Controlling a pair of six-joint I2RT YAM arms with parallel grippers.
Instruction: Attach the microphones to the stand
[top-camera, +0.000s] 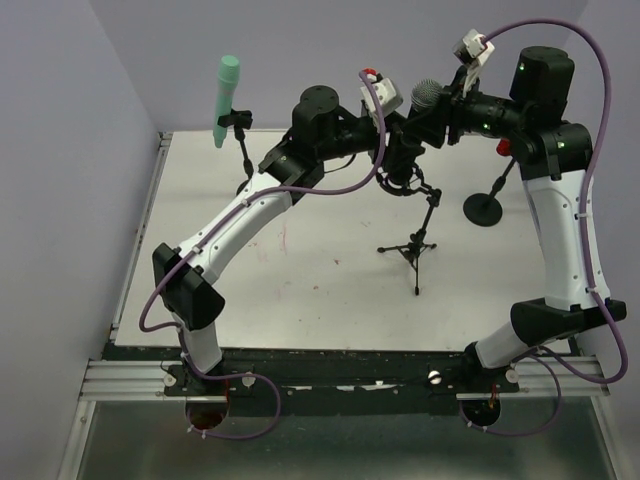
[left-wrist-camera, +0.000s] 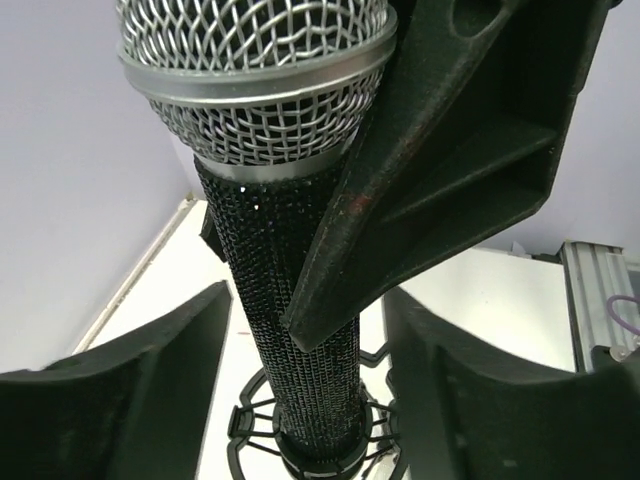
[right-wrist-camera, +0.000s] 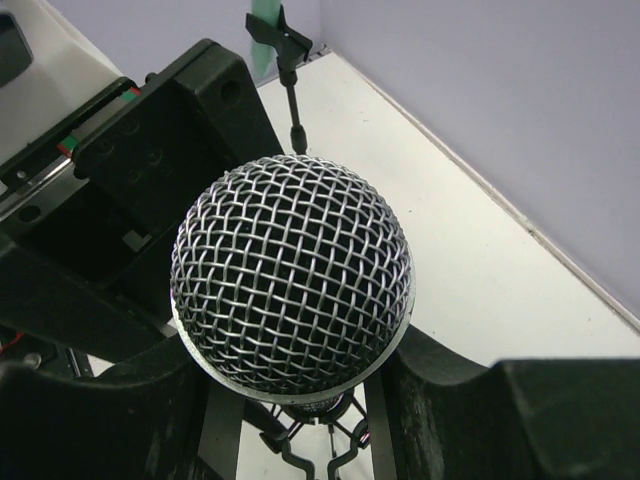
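Lavender walls backed a white table (top-camera: 300, 290). Upper centre, the right gripper (right-wrist-camera: 295, 370) clamped the black microphone (left-wrist-camera: 300, 300) under its mesh head, one finger hidden. The left gripper (left-wrist-camera: 310, 380) gaped around its body, not touching. Its foot sat in a stand cradle (left-wrist-camera: 250, 425), partly cut off.

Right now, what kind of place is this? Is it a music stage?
Probably a robot lab bench, not a stage: two white-and-black robot arms bolted to a metal rail, a white tabletop walled by plain lilac panels, small black microphone stands.
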